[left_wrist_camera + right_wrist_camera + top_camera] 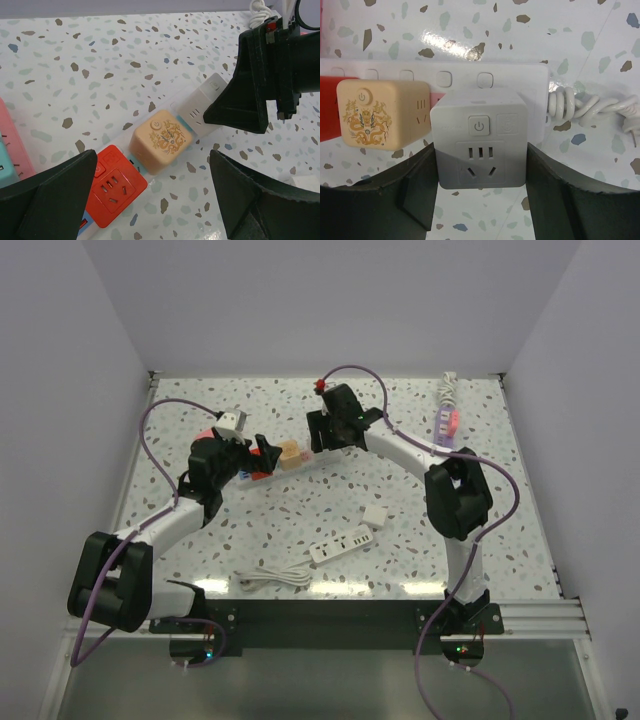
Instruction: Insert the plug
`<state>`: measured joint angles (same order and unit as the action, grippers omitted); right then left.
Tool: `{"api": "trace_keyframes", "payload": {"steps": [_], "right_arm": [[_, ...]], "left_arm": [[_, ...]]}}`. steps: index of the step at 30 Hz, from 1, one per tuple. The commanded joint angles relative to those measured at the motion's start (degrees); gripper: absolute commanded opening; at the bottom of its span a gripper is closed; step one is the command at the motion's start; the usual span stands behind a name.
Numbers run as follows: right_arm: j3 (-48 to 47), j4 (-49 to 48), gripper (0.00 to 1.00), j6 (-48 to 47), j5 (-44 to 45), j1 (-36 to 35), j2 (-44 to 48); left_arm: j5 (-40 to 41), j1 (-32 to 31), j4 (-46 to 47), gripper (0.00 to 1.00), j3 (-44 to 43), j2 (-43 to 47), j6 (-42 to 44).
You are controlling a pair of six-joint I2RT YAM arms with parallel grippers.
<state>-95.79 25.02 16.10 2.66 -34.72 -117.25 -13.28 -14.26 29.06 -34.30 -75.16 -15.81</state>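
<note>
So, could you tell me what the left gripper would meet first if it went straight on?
Probably the beige cube on the power strip, centred ahead of the left gripper; depth is unclear.

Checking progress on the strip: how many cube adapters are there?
2: the red cube and the beige cube beside it; the grey cube is still above the strip, between the right gripper's fingers.

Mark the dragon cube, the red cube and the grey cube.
dragon cube point(162, 139), left wrist view, on its printed top face.
red cube point(116, 187), left wrist view, on its socket face.
grey cube point(479, 162), right wrist view, on its socket face.
</note>
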Motion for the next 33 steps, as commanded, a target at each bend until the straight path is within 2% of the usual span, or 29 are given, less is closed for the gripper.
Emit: {"api": "trace_keyframes", "payload": {"steps": [1, 25, 33], "right_arm": [[0.08, -1.55, 0.00, 0.78, 1.65, 0.18, 3.70], [-0.80, -0.41, 0.00, 1.13, 1.56, -0.35, 0.89], [-2.56, 0.74, 0.00, 1.04, 3.93, -0.70, -1.31]], "left_arm": [[-0.70, 0.29, 1.26, 1.00, -2.08, 0.18, 0.87], [-0.70, 0.29, 1.18, 1.00, -1.91, 0.18, 0.96], [-0.70, 0.29, 1.09, 1.00, -1.99, 0.19, 0.96]]}}
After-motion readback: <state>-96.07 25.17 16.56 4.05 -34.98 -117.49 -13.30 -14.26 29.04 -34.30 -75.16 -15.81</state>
